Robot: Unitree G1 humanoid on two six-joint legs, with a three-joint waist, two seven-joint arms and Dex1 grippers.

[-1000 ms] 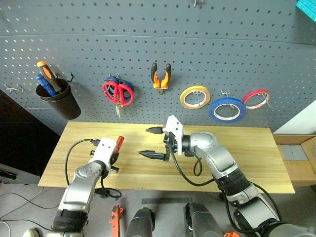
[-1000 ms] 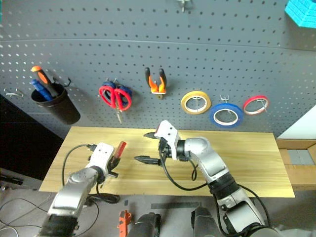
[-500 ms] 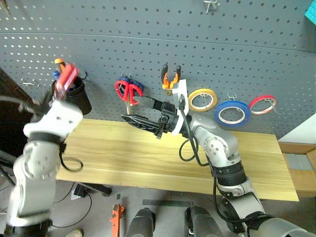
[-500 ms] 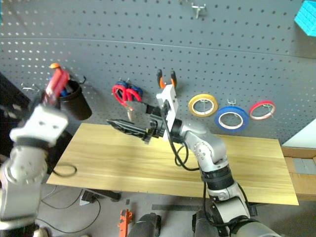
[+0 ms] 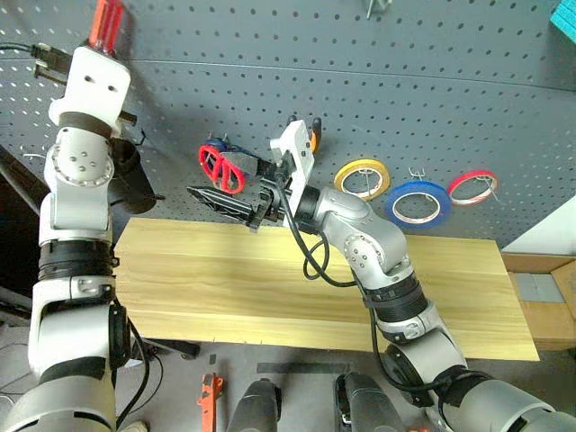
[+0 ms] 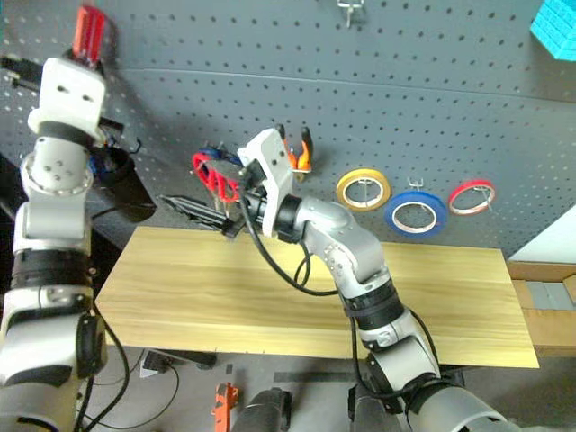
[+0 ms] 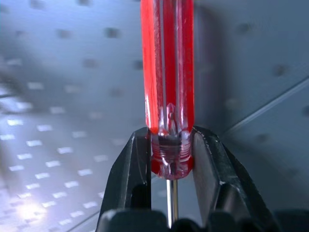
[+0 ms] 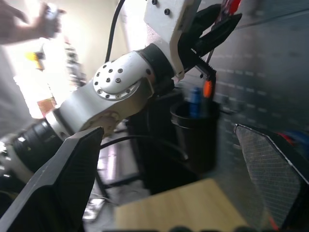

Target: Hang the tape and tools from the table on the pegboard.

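My left gripper [image 7: 171, 162] is shut on the slim screwdriver [image 7: 166, 72] at the base of its translucent red handle. It holds the screwdriver [image 5: 108, 22] upright, high against the pegboard [image 5: 423, 81] at the far left. My right gripper [image 5: 214, 177] stands open in front of the red-handled scissors [image 5: 219, 168], which hang on the board, and it holds nothing. The pliers [image 5: 312, 137] hang behind the right wrist, partly hidden. The blue tape [image 5: 417, 202] hangs between a yellow roll [image 5: 362, 177] and a red roll [image 5: 471, 186]. The wooden table [image 5: 270, 279] lies below.
A black cup [image 8: 195, 135] with blue and orange screwdriver handles hangs low on the board, behind my left arm. Blue-handled scissors sit behind the red ones. A spare hook [image 5: 376, 7] is at the board's top. A wooden ledge [image 5: 540, 301] adjoins the table on the right.
My left gripper has risen with the screwdriver from table height to high against the pegboard. My right gripper, still open, has risen and swung left to the scissors. The camera view has also shifted.
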